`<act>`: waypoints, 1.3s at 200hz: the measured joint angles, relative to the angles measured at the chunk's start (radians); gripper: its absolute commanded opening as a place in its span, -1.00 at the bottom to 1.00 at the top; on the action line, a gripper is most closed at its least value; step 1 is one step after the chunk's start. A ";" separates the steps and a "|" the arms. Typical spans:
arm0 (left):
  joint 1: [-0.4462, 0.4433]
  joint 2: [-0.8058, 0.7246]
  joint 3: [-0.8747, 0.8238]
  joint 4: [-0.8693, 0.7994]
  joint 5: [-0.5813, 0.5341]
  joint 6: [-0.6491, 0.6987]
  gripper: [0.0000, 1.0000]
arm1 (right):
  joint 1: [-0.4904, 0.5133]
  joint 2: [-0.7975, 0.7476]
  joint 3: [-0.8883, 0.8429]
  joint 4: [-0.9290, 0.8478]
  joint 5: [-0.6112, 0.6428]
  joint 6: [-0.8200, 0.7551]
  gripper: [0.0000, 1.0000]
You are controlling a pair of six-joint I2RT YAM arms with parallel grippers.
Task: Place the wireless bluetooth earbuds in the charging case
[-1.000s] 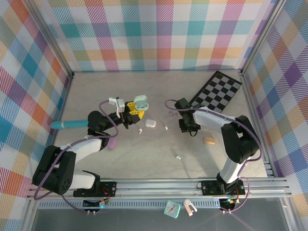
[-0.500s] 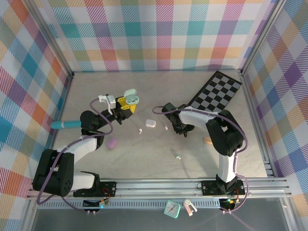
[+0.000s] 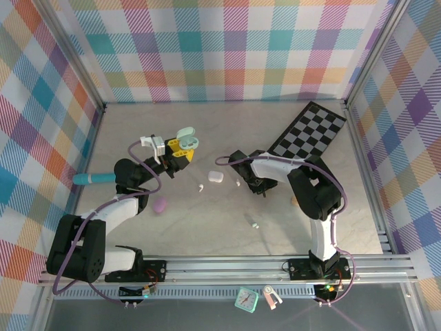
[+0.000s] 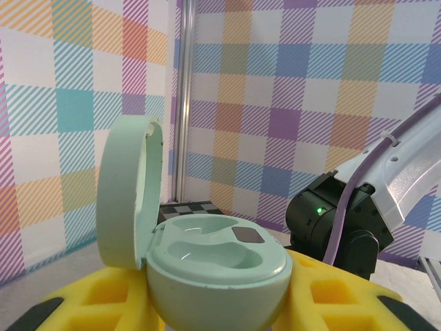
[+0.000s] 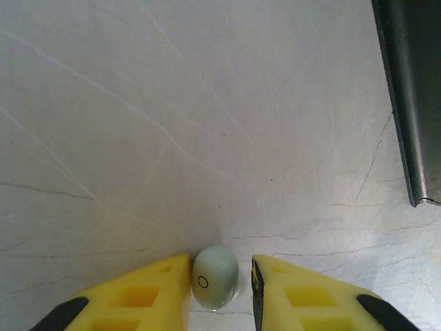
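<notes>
My left pincer (image 4: 215, 307) is clamped on the mint charging case (image 4: 213, 265), holding it upright, its lid (image 4: 127, 189) swung open and its two wells facing up; a corner post (image 4: 182, 103) stands beyond it. My right pincer (image 5: 219, 267) is down at the table (image 3: 207, 227), narrow, bracketing a mint earbud (image 5: 215, 278); one yellow pad (image 5: 169, 279) sits just beside the bud and a sliver of table shows at the other, so it is not yet pinched. The checkered mat (image 5: 406, 103) has its dark edge well off to one side; bare marble lies ahead. Between my pincers lie a white case (image 3: 215, 176) and a white earbud (image 3: 200, 187); a lilac case (image 3: 160, 205) and another earbud (image 3: 255, 225) lie nearer my bases.
</notes>
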 measured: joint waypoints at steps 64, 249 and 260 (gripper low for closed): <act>0.000 0.000 0.000 0.000 0.000 -0.008 -0.33 | 0.000 0.007 0.012 -0.032 0.031 0.000 -0.51; 0.000 0.000 0.000 0.000 0.003 -0.014 -0.34 | -0.001 -0.172 0.004 -0.019 -0.092 -0.029 -0.64; 0.000 0.000 0.000 -0.001 0.003 -0.014 -0.34 | -0.001 -0.224 0.003 -0.017 -0.126 -0.029 -0.64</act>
